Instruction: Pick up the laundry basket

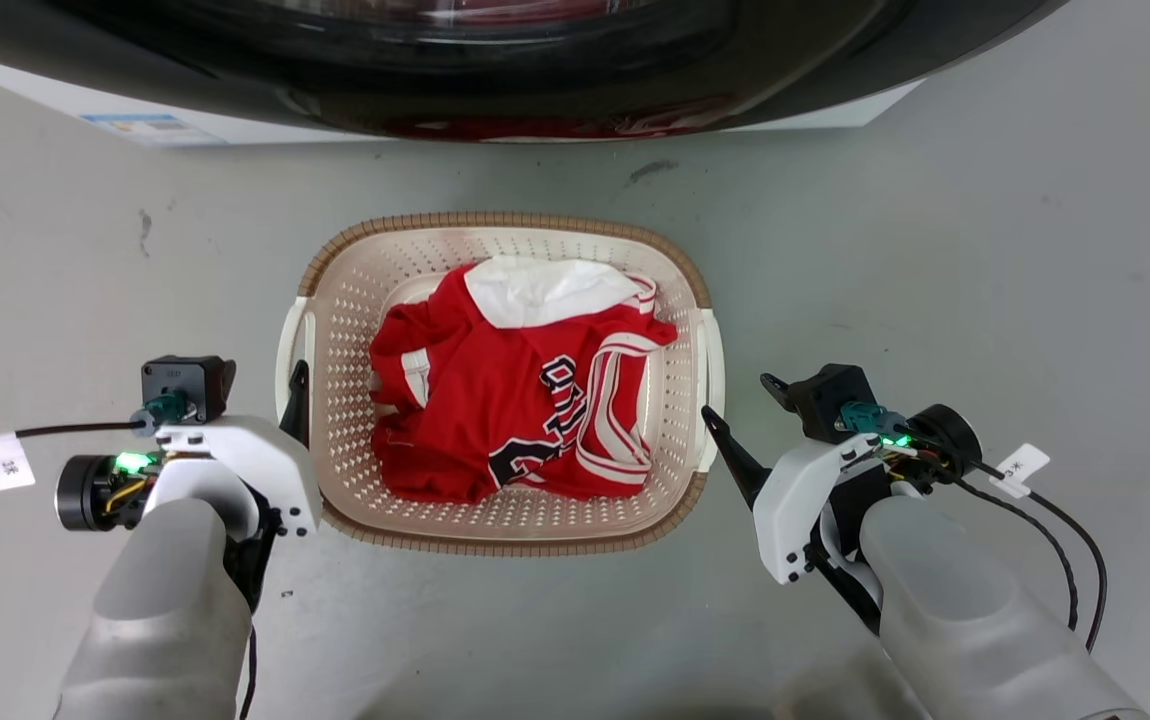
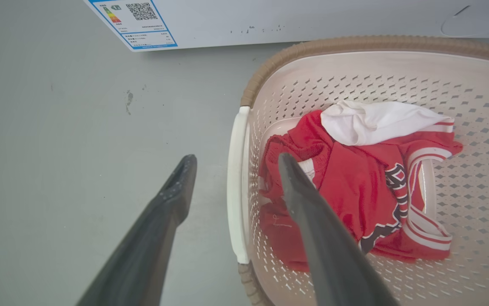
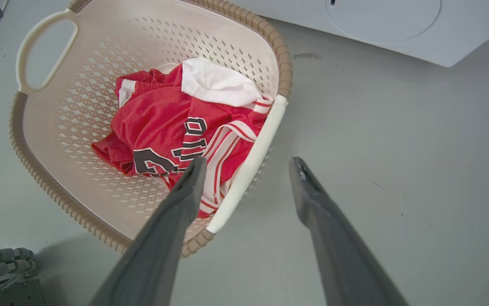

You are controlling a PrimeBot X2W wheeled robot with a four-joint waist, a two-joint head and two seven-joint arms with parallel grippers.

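Left tool (image 2: 236, 158) and right tool (image 3: 248, 161), both open and empty, each bracket a white handle (image 2: 237, 199) of the laundry basket (image 1: 495, 222): likely rigid, light; grip there.

Forearms (image 1: 170, 610): pale grey, smooth, rounded
Wrist housings (image 1: 235, 455): white angular shells with small dark screws
Fingers (image 2: 321, 238): long, dark grey, tapering to blunt tips
Cables (image 1: 75, 430): thin, black, each bearing a white paper tag (image 1: 1, 460)
Connectors (image 1: 163, 408): teal, beside glowing green lights (image 1: 133, 462)
Side drums (image 1: 80, 492): black, short, cylindrical
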